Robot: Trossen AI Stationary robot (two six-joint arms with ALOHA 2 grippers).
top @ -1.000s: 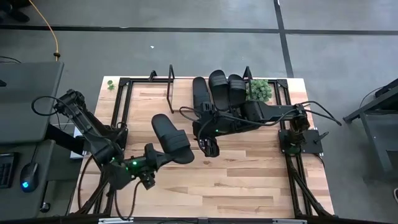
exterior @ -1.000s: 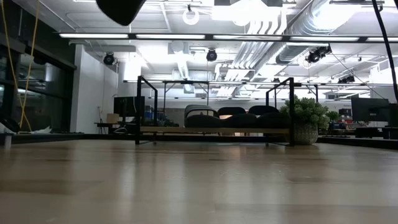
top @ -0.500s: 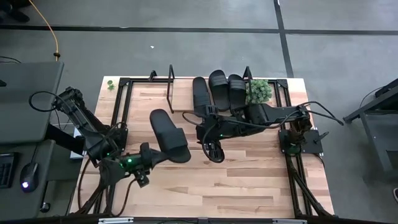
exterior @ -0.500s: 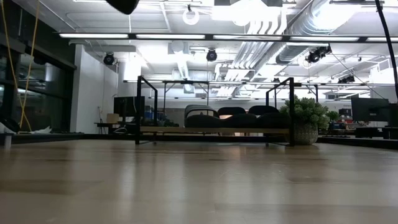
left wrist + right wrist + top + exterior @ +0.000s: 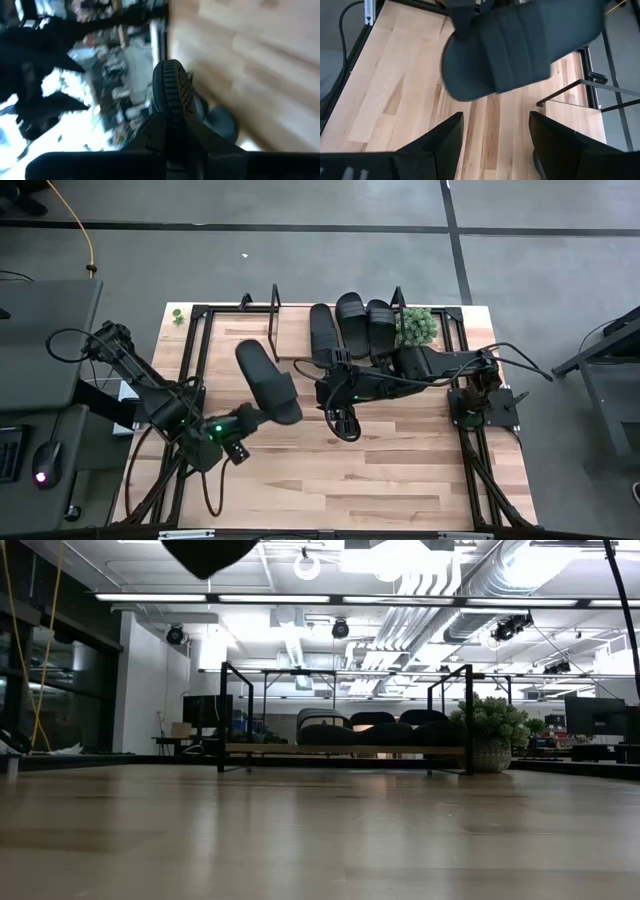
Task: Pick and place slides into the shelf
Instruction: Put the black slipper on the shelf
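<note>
Three black slides (image 5: 350, 323) lie side by side on the shelf (image 5: 292, 328), a low wooden rack at the table's far edge; the low view shows them (image 5: 388, 732) on its board (image 5: 270, 749). The last slide (image 5: 267, 382) is in the air left of centre, in my left gripper (image 5: 244, 431). Its dark shape (image 5: 208, 552) hangs at the top of the low view. My right gripper (image 5: 343, 422) is open over the table's middle, right of that slide. The right wrist view shows the slide's strap band (image 5: 520, 42) beyond the open fingers (image 5: 445, 145). My left gripper holds the slide by its near end (image 5: 285, 412), pinched between the two fingers, which come level from the table's near-left side. In the left wrist view the treaded sole's edge (image 5: 173, 90) rises from between the fingers (image 5: 160, 135). The slide is lifted clear, its long axis pointing to the far edge.
A small potted plant (image 5: 418, 325) stands at the shelf's right end. Black rails (image 5: 196, 360) frame the tabletop on both sides. Bare board on the shelf lies left of the three slides. Bare wood (image 5: 380, 470) spreads across the table's near half.
My left gripper has carried the slide a little toward the far edge and turned it, so that it points more steeply at the shelf. My right gripper has drifted slightly to the right and toward the near edge, staying open.
</note>
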